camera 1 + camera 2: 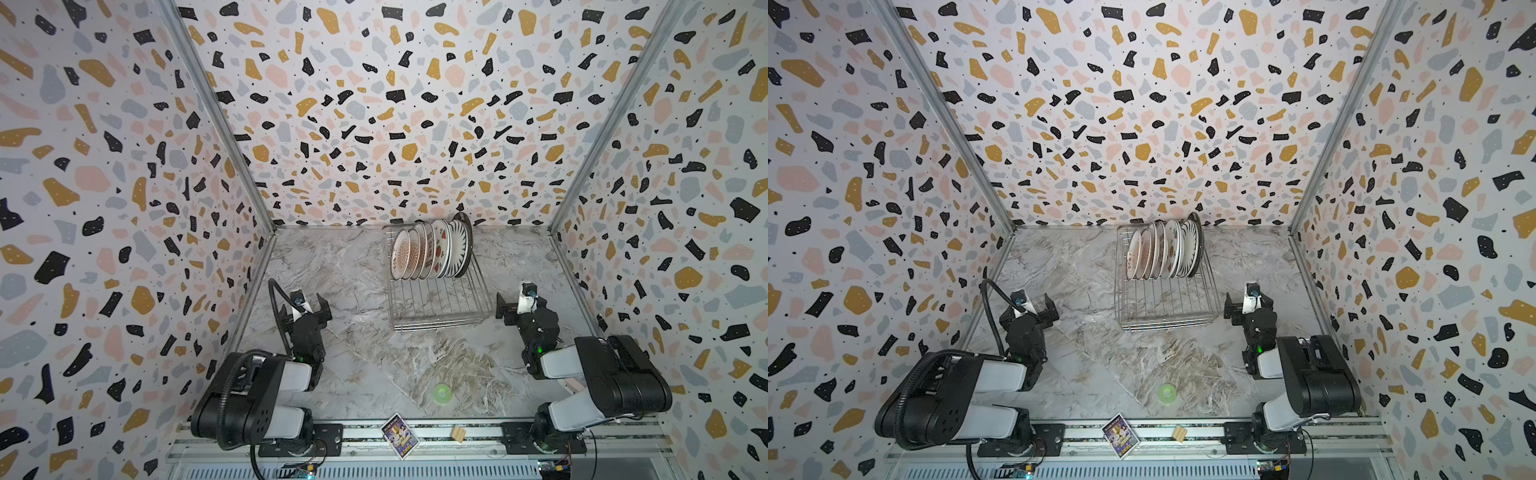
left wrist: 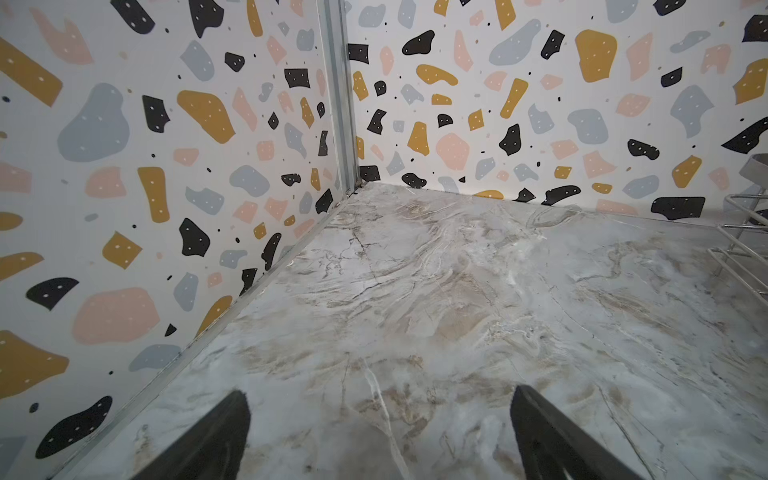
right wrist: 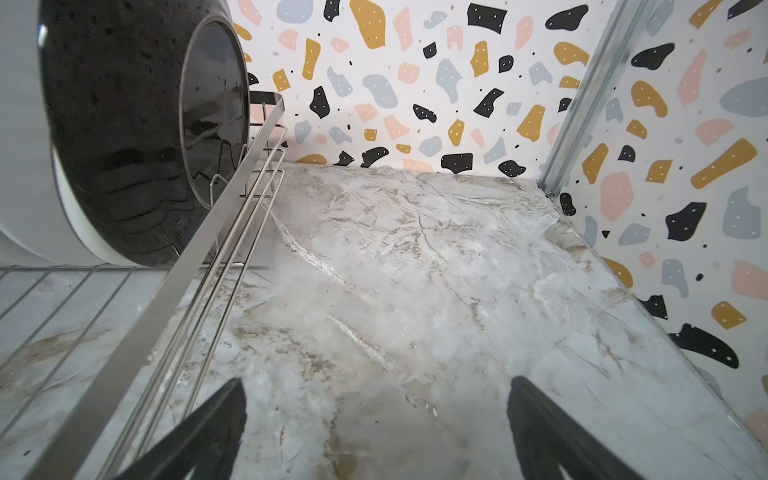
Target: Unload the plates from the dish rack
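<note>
Beside the near right corner of the dish rack [image 1: 436, 322], the right gripper [image 1: 503, 309] hangs low over the table [image 1: 374, 357] with its jaws spread wide and nothing between them. Its wrist view shows only bare marble in the gap, and the rack's wire side runs just alongside. From there the plates [image 1: 432, 249] lie ahead and a little toward the left, at the rack's far end, standing on edge among the prongs in one tight row. That row runs across the rack from side to side. Each disc therefore shows its thin rim upward and its patterned face toward the left arm, while the dark-backed plate [image 3: 124, 137] at the row's right end turns its underside toward the right gripper. The left gripper [image 1: 322, 309] is likewise parted and empty, but it sits well apart from the rack, with open table between. By my reading the right arm is the nearer one. The first pick likely turns on coming down over that end plate's rim with the jaws set across its thickness, along the row's axis.
</note>
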`<state>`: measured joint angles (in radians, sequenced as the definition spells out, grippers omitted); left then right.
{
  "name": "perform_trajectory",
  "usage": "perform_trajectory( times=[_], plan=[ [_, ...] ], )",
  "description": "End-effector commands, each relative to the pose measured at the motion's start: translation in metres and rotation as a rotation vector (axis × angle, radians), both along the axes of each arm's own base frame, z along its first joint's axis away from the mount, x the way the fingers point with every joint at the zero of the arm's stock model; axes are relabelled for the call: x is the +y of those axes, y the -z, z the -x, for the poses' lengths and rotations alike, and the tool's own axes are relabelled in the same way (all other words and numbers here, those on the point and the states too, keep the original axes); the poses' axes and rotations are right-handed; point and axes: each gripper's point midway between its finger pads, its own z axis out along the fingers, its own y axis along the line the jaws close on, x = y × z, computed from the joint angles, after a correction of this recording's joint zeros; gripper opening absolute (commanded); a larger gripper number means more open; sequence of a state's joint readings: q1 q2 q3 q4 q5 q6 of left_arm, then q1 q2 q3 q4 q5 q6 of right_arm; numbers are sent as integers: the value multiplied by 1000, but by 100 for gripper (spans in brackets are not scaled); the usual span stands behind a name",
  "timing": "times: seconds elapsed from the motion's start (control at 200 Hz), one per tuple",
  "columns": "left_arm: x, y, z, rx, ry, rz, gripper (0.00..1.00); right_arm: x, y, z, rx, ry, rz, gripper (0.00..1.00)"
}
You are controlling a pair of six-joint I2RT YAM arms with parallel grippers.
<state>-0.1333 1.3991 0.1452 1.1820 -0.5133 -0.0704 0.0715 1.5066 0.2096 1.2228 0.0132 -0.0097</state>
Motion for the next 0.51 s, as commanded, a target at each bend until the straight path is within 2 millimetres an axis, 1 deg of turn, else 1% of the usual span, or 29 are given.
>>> perform_trajectory(
  times=[0.0, 0.501],
  plan=[
    [-1, -13, -3, -46, 3, -4, 100, -1, -10, -2, -31, -1, 6, 99],
    [-1, -12, -3, -45, 3, -3, 100, 0, -9, -2, -28, -2, 7, 99]
  ],
)
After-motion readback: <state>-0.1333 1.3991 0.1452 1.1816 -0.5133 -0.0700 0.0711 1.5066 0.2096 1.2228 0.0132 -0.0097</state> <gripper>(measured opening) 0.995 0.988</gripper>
